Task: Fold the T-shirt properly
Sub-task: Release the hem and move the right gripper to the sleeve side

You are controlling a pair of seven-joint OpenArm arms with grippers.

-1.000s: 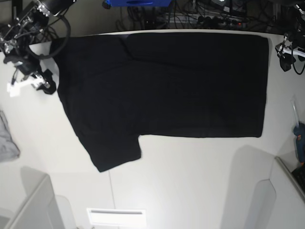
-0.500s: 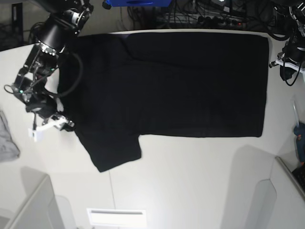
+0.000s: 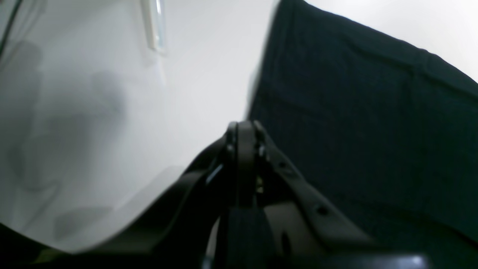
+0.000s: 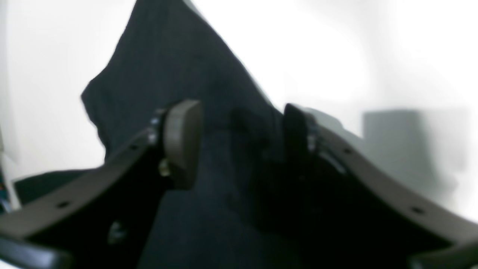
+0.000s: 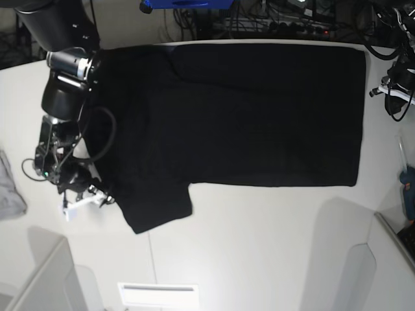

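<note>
The right gripper (image 4: 239, 138) stands with its jaws spread wide — a clear gap between the two fingertips (image 4: 183, 138). The T-shirt (image 4: 179, 67), black and plain, fills that gap and runs on past the tips to a narrowing end beyond them. White table (image 4: 317, 48) lies outside both jaws. Whether the pads touch the cloth cannot be told — the view is blurred.

Desk (image 5: 259, 246): white, smooth, glare near the front edge.
T-shirt (image 5: 246, 110): black, spread flat across the back half, one short sleeve pointing toward the front-left.
Grey cloth (image 5: 10, 191): crumpled at the far left edge, well apart from the T-shirt.
</note>
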